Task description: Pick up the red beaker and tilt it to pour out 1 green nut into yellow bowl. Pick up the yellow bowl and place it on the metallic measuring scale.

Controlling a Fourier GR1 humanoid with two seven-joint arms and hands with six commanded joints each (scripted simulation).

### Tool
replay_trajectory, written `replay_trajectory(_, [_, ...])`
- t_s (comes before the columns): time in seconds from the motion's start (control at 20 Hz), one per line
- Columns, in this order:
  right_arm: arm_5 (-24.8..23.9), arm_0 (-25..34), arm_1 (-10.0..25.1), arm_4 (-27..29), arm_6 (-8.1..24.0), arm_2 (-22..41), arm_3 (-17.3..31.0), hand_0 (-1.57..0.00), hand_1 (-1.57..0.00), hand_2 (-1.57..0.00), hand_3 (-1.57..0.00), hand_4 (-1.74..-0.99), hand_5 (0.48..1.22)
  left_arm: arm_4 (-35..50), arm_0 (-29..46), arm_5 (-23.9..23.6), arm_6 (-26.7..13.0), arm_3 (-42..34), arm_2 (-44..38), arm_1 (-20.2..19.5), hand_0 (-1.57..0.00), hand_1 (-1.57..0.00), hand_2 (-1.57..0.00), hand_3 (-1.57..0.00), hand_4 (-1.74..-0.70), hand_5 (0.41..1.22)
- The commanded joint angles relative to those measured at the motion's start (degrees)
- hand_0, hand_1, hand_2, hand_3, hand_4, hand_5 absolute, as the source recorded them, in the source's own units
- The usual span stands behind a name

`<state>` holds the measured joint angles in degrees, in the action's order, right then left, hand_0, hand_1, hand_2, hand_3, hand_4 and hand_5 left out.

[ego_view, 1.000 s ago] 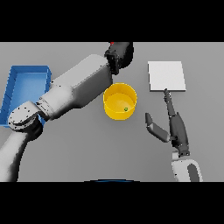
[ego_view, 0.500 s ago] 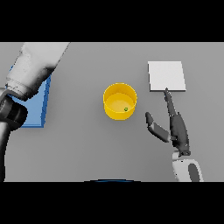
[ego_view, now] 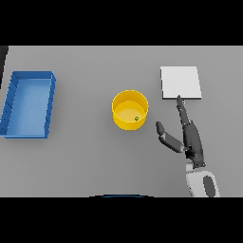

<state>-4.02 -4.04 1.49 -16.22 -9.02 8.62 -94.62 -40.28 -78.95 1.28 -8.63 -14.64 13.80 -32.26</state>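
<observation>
Yellow bowl at surface centre, green nut inside. Bowl likely light, rigid, smooth-walled; grip across rim or side wall, keep level. Metallic measuring scale toward far right edge. Right hand between them, fingers straight, thumb spread, holding nothing. Left hand out of sight.

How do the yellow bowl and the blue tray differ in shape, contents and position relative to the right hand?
The yellow bowl is round; the blue tray is rectangular. The bowl holds a small green nut; the tray shows nothing inside. The bowl sits mid-table just left of the open right hand; the tray lies far off at the table's left side. Both are open-topped, resting on the grey table, and untouched.
</observation>
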Motion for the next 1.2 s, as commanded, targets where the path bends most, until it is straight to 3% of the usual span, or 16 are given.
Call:
replay_trajectory(0.0, [0.03, 0.08, 0.22, -0.16, -0.03, 0.06, -0.34, 0.0, 0.0, 0.0, 0.0, -1.05, 0.653, 2.51, 1.9, -1.08, -2.1, -0.42, -2.27, -0.76, -1.57, -1.57, -1.57, -1.43, -1.74, 1.221])
replay_trajectory(0.3, [-1.16, -0.63, 0.83, -2.69, 1.63, 0.69, -1.49, 0.0, 0.0, 0.0, 0.0, -1.052, 0.648, 14.86, 17.29, -7.05, -7.16, -10.8, -10.27, -1.12, -1.57, -1.57, -1.57, -1.47, -1.74, 1.221])
replay_trajectory(0.45, [-1.0, 0.66, 0.67, -2.96, 2.19, 0.94, -0.95, 0.0, 0.0, 0.0, 0.0, -1.041, 0.65, 18.19, 24.92, -8.81, -12.13, -20.28, -11.1, -0.43, -1.57, -1.57, -1.57, -1.48, -1.74, 1.221])
replay_trajectory(0.55, [-0.64, -0.31, 1.05, -2.85, 0.78, 1.02, -0.9, 0.0, 0.0, 0.0, 0.0, -1.026, 0.648, 20.49, 30.72, -9.91, -16.6, -27.97, -11.7, -0.07, -1.57, -1.57, -1.57, -1.45, -1.74, 1.221])
replay_trajectory(0.9, [0.1, -0.02, 1.24, -1.45, -0.2, 0.3, 0.61, 0.0, 0.0, 0.0, 0.0, -1.004, 0.648, 23.87, 45.08, -14.68, -19.63, -44.71, -12.01, 2.95, -1.57, -1.57, -1.57, -1.51, -1.74, 1.221])
replay_trajectory(1.05, [0.25, -0.61, 1.09, -0.64, -1.41, 0.08, -0.04, 0.0, 0.0, 0.0, 0.0, -1.012, 0.65, 24.65, 47.53, -15.28, -22.32, -46.86, -12.38, 4.03, -1.57, -1.57, -1.57, -1.54, -1.74, 1.151])
replay_trajectory(1.15, [-0.16, -0.29, 0.86, -1.56, 0.06, 0.5, -0.29, 0.0, 0.0, 0.0, 0.0, -1.012, 0.648, 24.58, 49.34, -15.57, -23.21, -49.54, -12.07, 4.43, -1.57, -1.57, -1.57, -1.55, -1.74, 1.088])
